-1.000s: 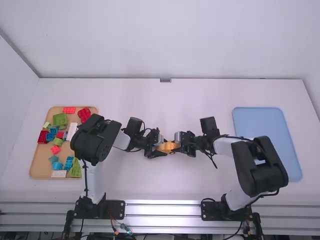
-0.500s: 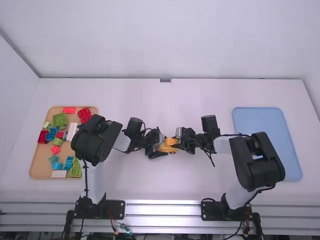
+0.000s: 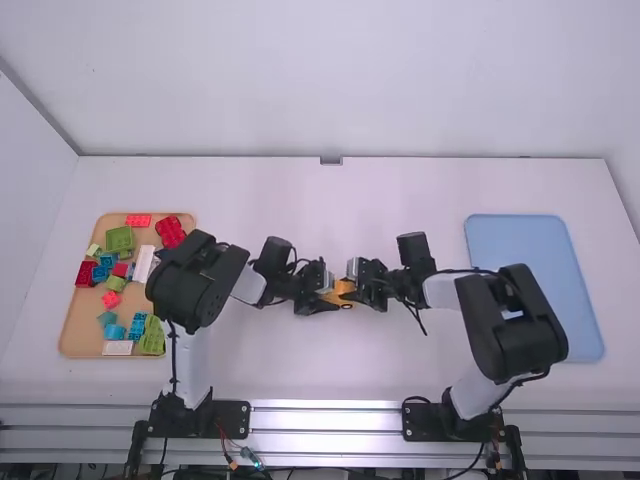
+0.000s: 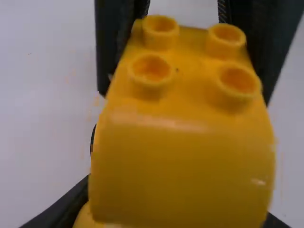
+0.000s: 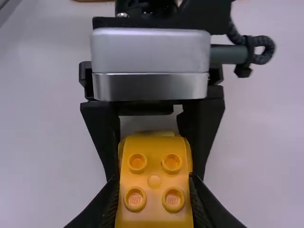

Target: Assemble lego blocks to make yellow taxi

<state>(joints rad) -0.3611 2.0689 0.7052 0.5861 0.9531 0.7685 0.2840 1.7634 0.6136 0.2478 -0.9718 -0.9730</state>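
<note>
High view shows you the yellow block assembly just right of the frame's center, between your left gripper and right gripper. Your 2 claws are clamped on it from opposite ends. At the bottom of the right wrist view, you see 4 studs.

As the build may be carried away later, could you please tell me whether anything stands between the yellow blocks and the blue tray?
Yes, the right arm itself: its gripper is shut on the yellow blocks, and it lies across the space towards the blue tray. Nothing else visible stands between.
</note>
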